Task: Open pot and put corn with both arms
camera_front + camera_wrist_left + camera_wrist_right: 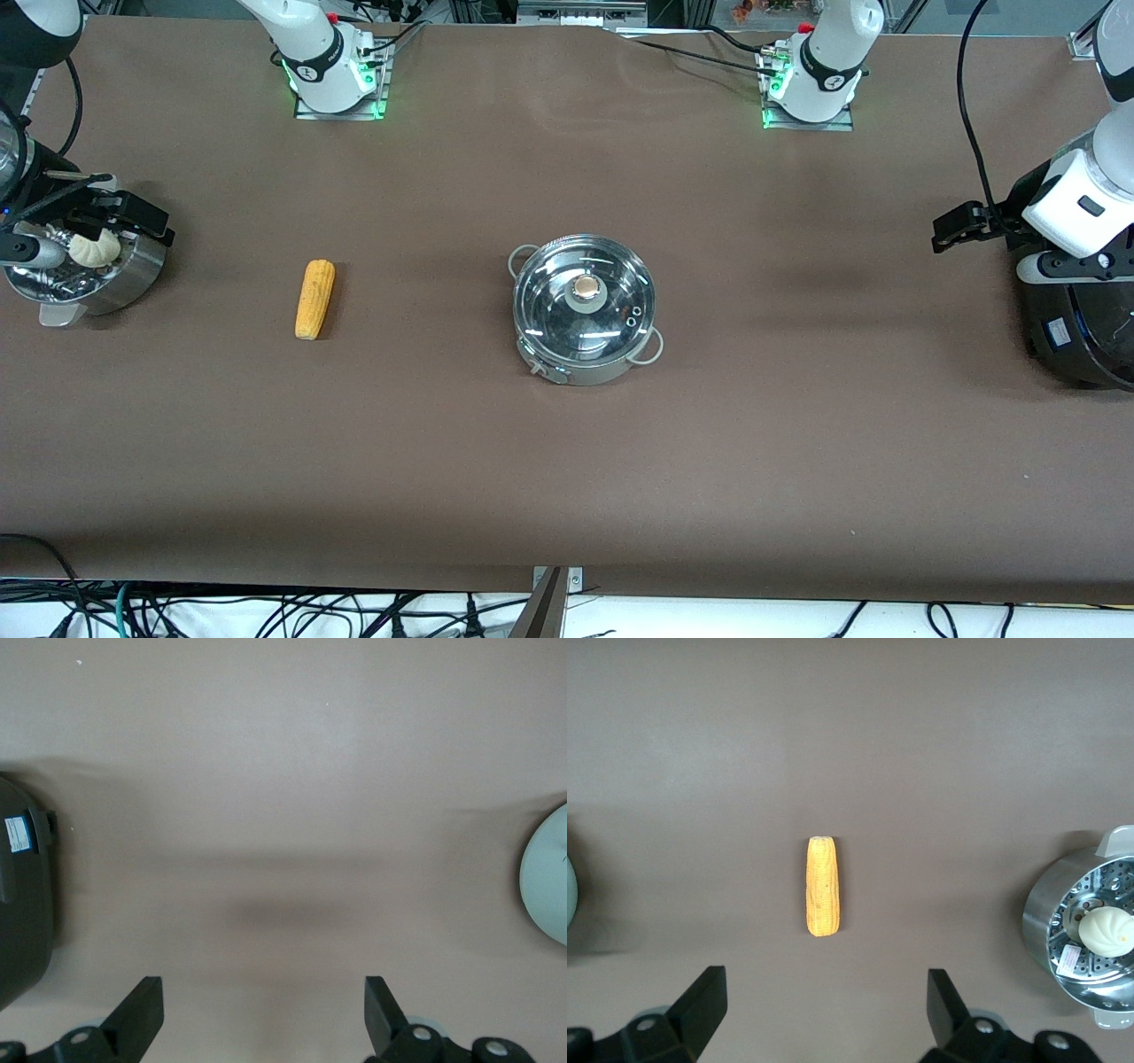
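Observation:
The pot (pixel 585 350) stands mid-table with its glass lid (pixel 567 315) on and the brass knob (pixel 586 286) on top. The corn (pixel 315 299) lies flat on the brown table, beside the pot toward the right arm's end; in the right wrist view the corn (pixel 822 897) sits out ahead of the fingers. My right gripper (pixel 142 221) (pixel 826 992) hangs open and empty over the table beside the steamer bowl. My left gripper (pixel 952 229) (pixel 263 1001) hangs open and empty over bare table beside the black cooker. A sliver of the pot (pixel 547 881) shows in the left wrist view.
A perforated steel steamer bowl (pixel 133 275) (pixel 1041 921) holding a white bun (pixel 94 248) (pixel 1102 931) stands at the right arm's end. A big black round cooker (pixel 1076 332) (pixel 22 904) stands at the left arm's end. Brown table (pixel 797 443) spreads around the pot.

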{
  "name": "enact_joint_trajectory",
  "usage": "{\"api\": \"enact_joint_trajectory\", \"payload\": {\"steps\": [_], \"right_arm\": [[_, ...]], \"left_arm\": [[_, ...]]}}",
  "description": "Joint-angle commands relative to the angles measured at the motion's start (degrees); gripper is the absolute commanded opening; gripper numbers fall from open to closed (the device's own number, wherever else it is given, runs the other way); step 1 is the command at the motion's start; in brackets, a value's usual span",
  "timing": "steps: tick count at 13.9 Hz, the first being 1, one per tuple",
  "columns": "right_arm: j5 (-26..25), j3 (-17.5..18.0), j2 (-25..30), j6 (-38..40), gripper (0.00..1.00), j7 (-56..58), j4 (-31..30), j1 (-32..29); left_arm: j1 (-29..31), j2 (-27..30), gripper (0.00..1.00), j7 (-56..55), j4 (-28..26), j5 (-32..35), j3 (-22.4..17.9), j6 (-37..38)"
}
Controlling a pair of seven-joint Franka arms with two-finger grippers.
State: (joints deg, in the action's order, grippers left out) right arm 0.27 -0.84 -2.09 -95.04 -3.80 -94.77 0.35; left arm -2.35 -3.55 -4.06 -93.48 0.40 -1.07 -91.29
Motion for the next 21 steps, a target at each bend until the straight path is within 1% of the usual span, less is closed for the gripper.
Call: {"api": "enact_joint_trajectory", "payload": {"steps": [1,13,19,20,21], "right_arm": [[0.88,0.22,-0.46,1.26,1.00,-0.42,1.43,-0.17],[0.97,0.05,-0.55,1.00,1.00,-0.50,1.43,-0.43],[0.97,0.05,-0.55,1.00,1.00,-0.50,1.51,-0.26],[0.97,0.05,-0.55,1.00,1.00,-0.50,1.51,-0.26],[0.97,0.05,-0.55,1.00,1.00,-0.50,1.51,-0.26]], "left_arm": [[0.06,0.47,1.00,1.34,0.14,-0.66,-0.16,0.68],[-0.11,0.47,1.00,1.16,0.14,-0.66,-0.07,0.85],[-0.91,0.65,1.00,1.34,1.45,-1.10,0.11,0.06],[-1.08,0.39,1.00,1.16,2.50,-0.58,0.11,0.15],[-1.25,-1.27,1.00,0.99,2.51,-0.23,0.11,0.32]]}}
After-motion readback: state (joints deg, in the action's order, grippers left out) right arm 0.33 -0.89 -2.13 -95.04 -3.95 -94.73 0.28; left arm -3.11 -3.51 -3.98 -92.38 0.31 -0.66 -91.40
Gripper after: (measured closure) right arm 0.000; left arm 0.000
